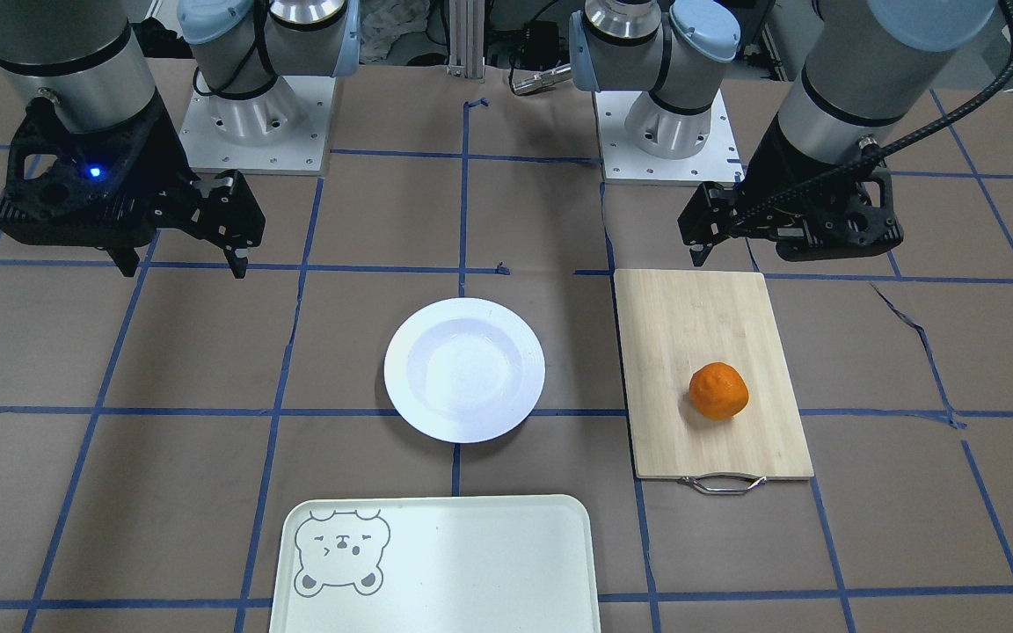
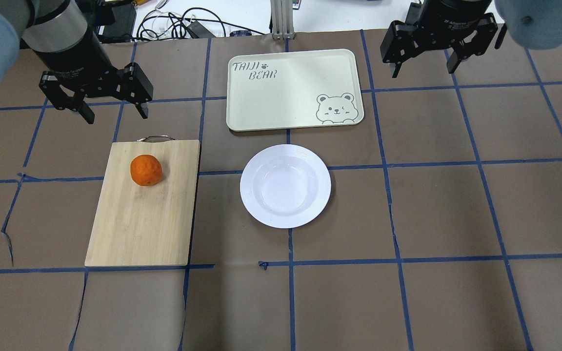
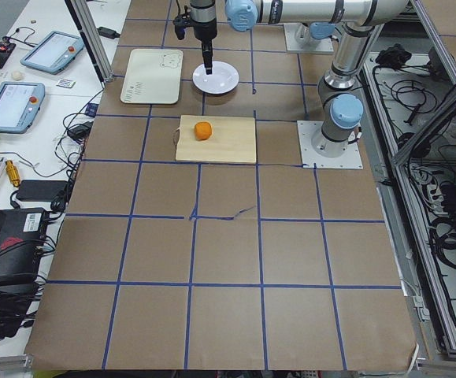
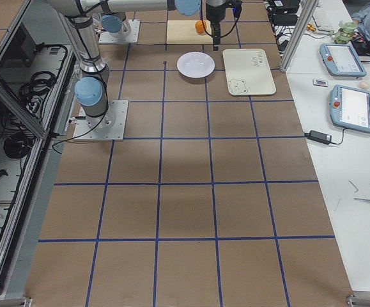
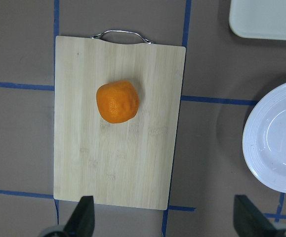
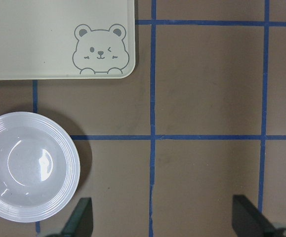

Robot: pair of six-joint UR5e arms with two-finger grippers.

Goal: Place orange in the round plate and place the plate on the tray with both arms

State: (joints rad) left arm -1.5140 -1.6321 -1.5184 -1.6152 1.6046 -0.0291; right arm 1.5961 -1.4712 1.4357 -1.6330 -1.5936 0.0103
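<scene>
orange (image 2: 146, 170) sits on the bamboo cutting board (image 2: 139, 224), on the robot's left of the round plate (image 2: 286, 185). tray (image 2: 291, 92) lies just beyond the plate. left gripper (image 2: 116, 117) and right gripper (image 2: 423, 70) are both spread wide, flanking the plate.

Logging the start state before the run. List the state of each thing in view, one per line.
orange: loose on the cutting board
round plate: empty, on the table
tray: empty, on the table
cutting board: carries the orange
left gripper: open, holding nothing
right gripper: open, holding nothing

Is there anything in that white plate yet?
Empty. The round plate shows a bare white centre; the orange sits on the bamboo board.
</scene>
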